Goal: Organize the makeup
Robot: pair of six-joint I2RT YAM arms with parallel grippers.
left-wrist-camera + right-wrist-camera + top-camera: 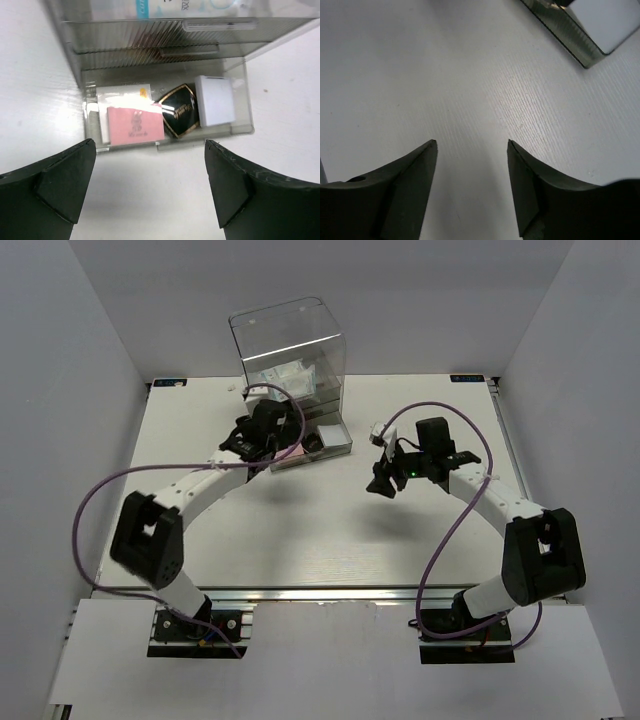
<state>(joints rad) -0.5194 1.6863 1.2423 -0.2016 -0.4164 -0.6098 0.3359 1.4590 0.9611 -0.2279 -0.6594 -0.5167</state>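
A small dark compact (181,110) with a gold edge lies in the pulled-out bottom drawer (240,80) of the clear acrylic box (285,340). A pink card (136,125), a white packet (122,94) and a white block (215,100) lie beside it. Packets with blue print (150,7) sit in the level above. My left gripper (150,150) is open and empty just in front of the drawer; it also shows in the top view (268,445). My right gripper (472,145) is open and empty above bare table, right of the drawer (380,483). The dark-red sticks are out of view.
The white table (320,530) is walled by white panels at the left, back and right. The drawer's corner (570,35) shows at the top right of the right wrist view. Purple cables (100,500) loop beside both arms.
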